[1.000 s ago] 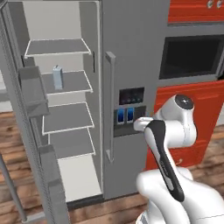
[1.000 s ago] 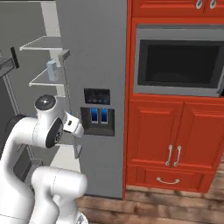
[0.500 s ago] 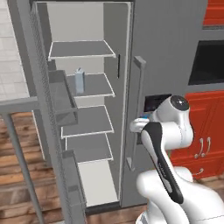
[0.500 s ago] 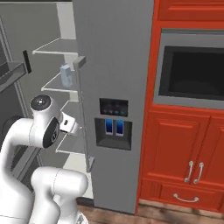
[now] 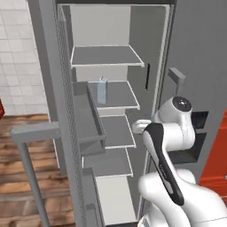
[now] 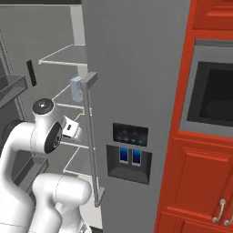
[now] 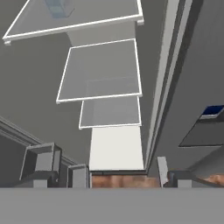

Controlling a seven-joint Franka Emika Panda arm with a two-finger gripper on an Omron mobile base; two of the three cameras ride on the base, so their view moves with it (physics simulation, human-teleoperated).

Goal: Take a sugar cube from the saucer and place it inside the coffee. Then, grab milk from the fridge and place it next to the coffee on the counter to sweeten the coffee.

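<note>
Milk: standing upright on a middle shelf of the open fridge, left of the arm. Base is driving closer; fridge interior is growing larger in both base views. Gripper, released and empty, is nearing reach for the grab.

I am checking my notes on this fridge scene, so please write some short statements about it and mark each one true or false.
1. The tall grey steel fridge has its left door swung open. True.
2. The small pale blue-white milk carton lies on its side on the lowest shelf. False: it stands upright on the second white shelf from the top.
3. The pincer holds the carton. False: the carton stands alone on its shelf, with the white arm lower and apart from it.
4. A blue-lit dispenser panel sits on the closed right door. True.
5. Red cabinets stand to the right of the fridge. True.
</note>
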